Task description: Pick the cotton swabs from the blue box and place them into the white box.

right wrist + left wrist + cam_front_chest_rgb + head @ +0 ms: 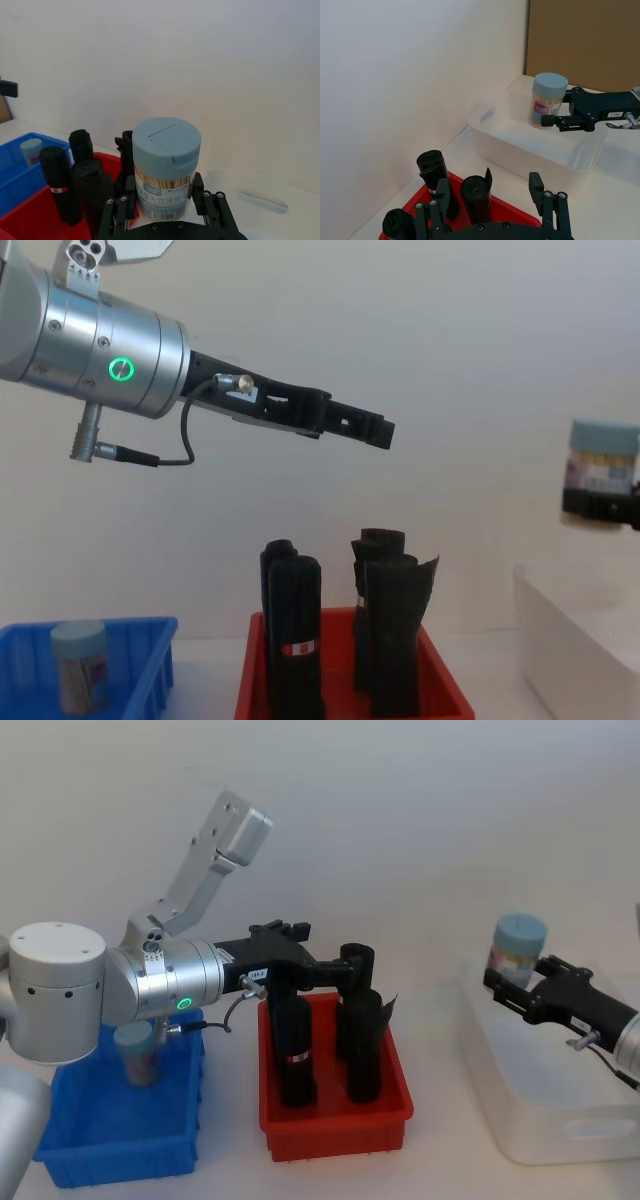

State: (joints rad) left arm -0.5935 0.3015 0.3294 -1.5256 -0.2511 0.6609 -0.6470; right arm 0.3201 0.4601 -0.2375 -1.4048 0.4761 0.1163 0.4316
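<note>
My right gripper (515, 982) is shut on a tub of toothpicks (518, 948), clear with a grey-blue lid. It holds the tub upright above the left part of the white box (560, 1120). The right wrist view shows the tub (166, 165) clamped between the fingers. Another tub of toothpicks (135, 1053) stands upright in the blue box (120, 1140) at the left. My left gripper (335, 955) hangs open and empty above the red bin, as the left wrist view (487, 200) shows.
A red bin (335, 1125) with four tall black rolls (292, 1050) stands between the blue and white boxes, right under the left gripper. A white wall closes off the back, and a brown panel (585, 40) stands beyond the white box.
</note>
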